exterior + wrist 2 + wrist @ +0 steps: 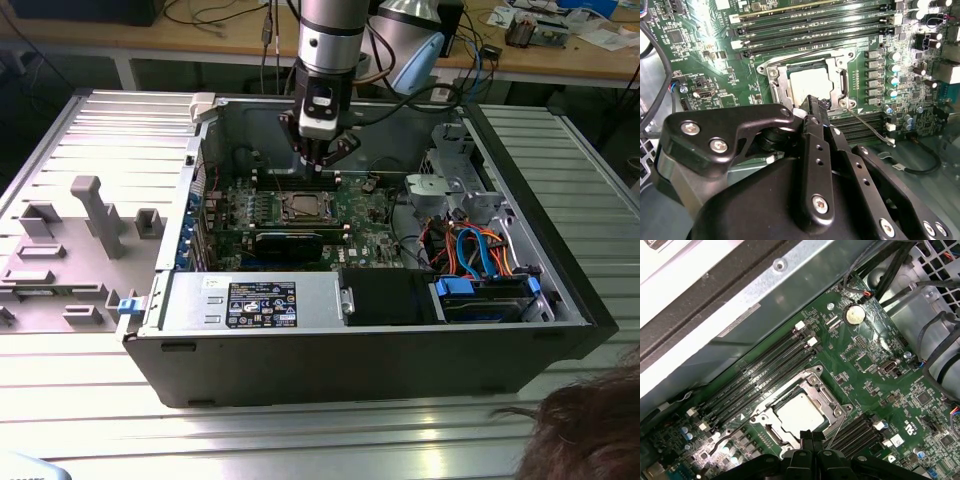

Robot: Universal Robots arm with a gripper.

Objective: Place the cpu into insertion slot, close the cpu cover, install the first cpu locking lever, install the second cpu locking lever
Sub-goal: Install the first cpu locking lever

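Observation:
The cpu lies flat in the insertion slot, its pale metal face showing through the window of the cpu cover, which lies down around it. In the first wrist view the cpu sits in the same silvery frame. My gripper is shut with nothing between its fingers, its tips just above the socket's edge. One thin wire lever angles away from the socket corner beside the tips; another runs along the far side. In the exterior view my gripper hangs over the socket.
Long memory slots flank the socket. A long black card, the power supply and a drive bay with orange and blue cables fill the case. A coin battery sits on the board. A person's hair shows at the front.

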